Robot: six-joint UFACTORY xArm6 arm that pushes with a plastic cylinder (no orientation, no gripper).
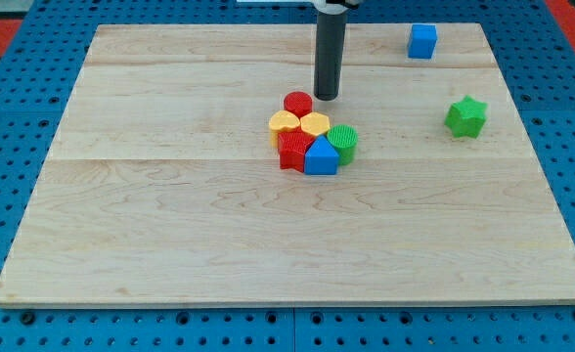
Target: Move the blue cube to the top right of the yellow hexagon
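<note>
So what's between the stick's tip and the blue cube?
Nothing: in the camera view, only bare wooden board lies between my tip and the blue cube.

My tip (326,97) stands upright, touching the table.

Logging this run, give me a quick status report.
My tip just above the cluster, beside the red cylinder. Blue cube far off, top right, untouched. Yellow hexagon packed in the cluster. Path clear.
</note>
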